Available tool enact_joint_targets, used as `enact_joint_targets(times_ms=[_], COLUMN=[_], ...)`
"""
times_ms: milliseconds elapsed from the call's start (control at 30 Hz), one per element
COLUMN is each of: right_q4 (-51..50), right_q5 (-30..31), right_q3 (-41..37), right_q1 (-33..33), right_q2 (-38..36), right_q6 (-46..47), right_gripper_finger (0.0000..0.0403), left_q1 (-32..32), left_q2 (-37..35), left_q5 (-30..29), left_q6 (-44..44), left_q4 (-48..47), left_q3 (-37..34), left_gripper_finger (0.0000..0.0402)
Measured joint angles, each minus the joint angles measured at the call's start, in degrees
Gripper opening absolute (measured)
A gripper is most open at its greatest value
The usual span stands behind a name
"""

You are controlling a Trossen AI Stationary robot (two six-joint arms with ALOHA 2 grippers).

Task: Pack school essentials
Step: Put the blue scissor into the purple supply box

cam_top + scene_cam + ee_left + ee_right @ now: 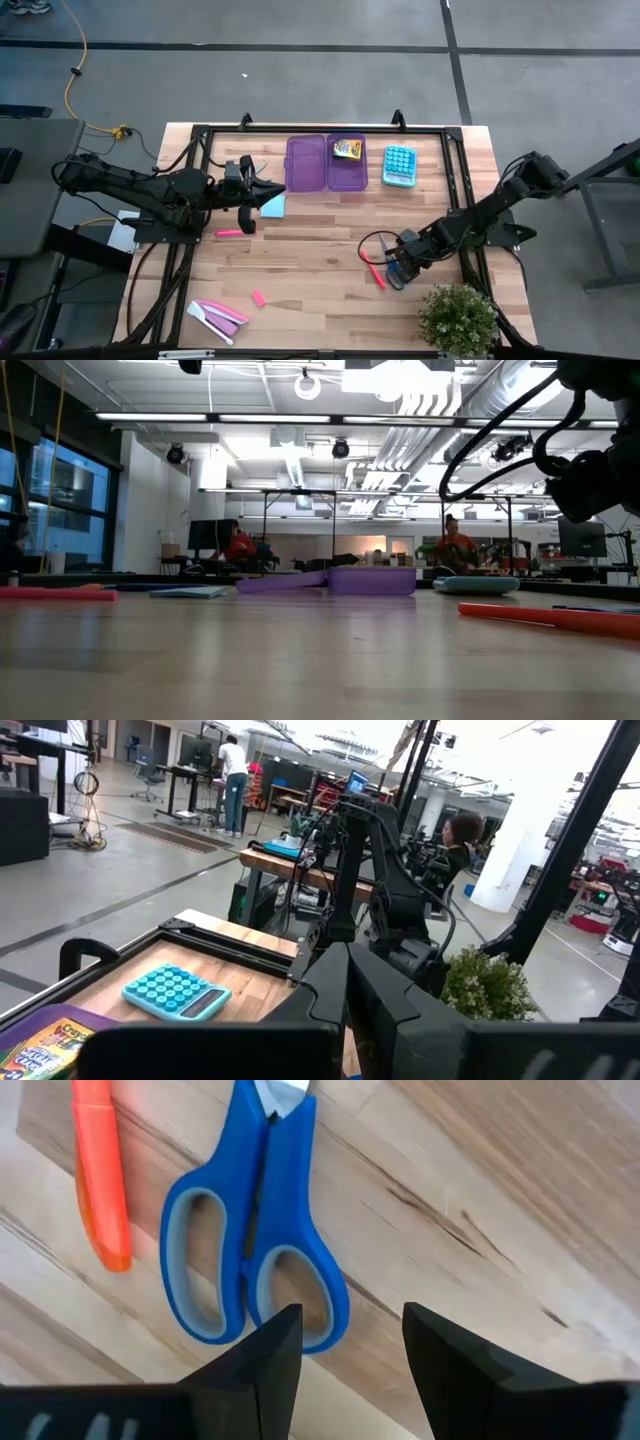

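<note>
My right gripper (350,1345) stands open, pointing down over the blue-handled scissors (250,1260), which lie flat on the table (300,260) beside a red-orange marker (100,1180). One fingertip (265,1355) shows in front of the end of a handle loop; the other stands over bare wood. In the high view this gripper (400,270) is near the table's right front. My left gripper (258,188) is shut and points level above the light-blue notepad (273,206), which lies flat on the table. The yellow crayon box (347,149) lies in the open purple case (325,163).
A light-blue calculator (399,165) lies right of the case. A pink marker (230,232) lies at the left middle; a pink eraser (258,297) and a pink-and-white stapler (218,315) lie at the left front. A potted plant (458,318) stands at the front right. A black frame (455,160) borders the table.
</note>
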Motion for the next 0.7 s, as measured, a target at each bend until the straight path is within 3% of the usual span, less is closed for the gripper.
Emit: enact_joint_targets(times_ms=[433, 700], right_q4=[1.2, -0.1], right_q5=[0.2, 0.6], right_q3=[0.2, 0.1], right_q1=[0.0, 0.0], right_q2=[4.5, 4.6], right_q6=[0.4, 1.0], right_gripper_finger=[0.0161, 0.0078], left_q1=[0.0, 0.0], left_q2=[0.0, 0.0], left_q5=[0.0, -0.9], left_q6=[0.0, 0.0], left_q4=[0.0, -0.4], left_q3=[0.0, 0.0], left_gripper_finger=[0.0, 0.0])
